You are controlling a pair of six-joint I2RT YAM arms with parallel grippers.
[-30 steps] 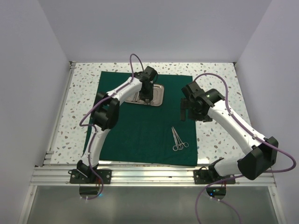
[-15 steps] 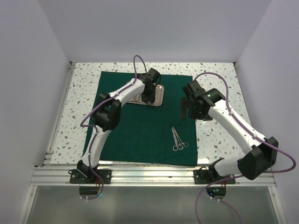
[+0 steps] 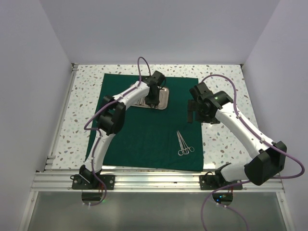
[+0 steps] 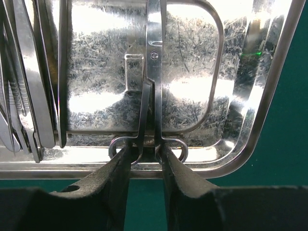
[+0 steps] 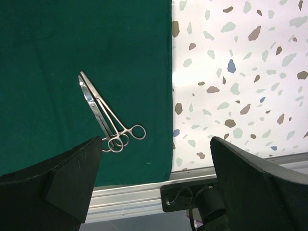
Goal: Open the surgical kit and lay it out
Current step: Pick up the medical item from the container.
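The dark green drape [image 3: 144,139] lies spread flat on the table. The shiny steel tray [image 3: 165,97] sits on its far part. My left gripper [image 3: 153,101] is down in the tray. In the left wrist view its jaws [image 4: 146,151] are closed to a narrow gap around the shanks of ring-handled scissors [image 4: 154,72], which lie flat in the tray [image 4: 269,110]. Tweezers and other thin instruments [image 4: 29,96] lie at the tray's left side. Two ring-handled forceps [image 3: 184,143] lie on the drape's near right part. My right gripper [image 3: 190,113] hovers open and empty above them [image 5: 108,122].
Speckled tabletop [image 5: 231,72] lies bare to the right of the drape's edge. The aluminium rail [image 3: 154,180] with both arm bases runs along the near edge. White walls close in the left, back and right sides.
My left gripper has shifted slightly to the right over the tray. The right arm has hardly moved. The forceps on the drape are where they were.
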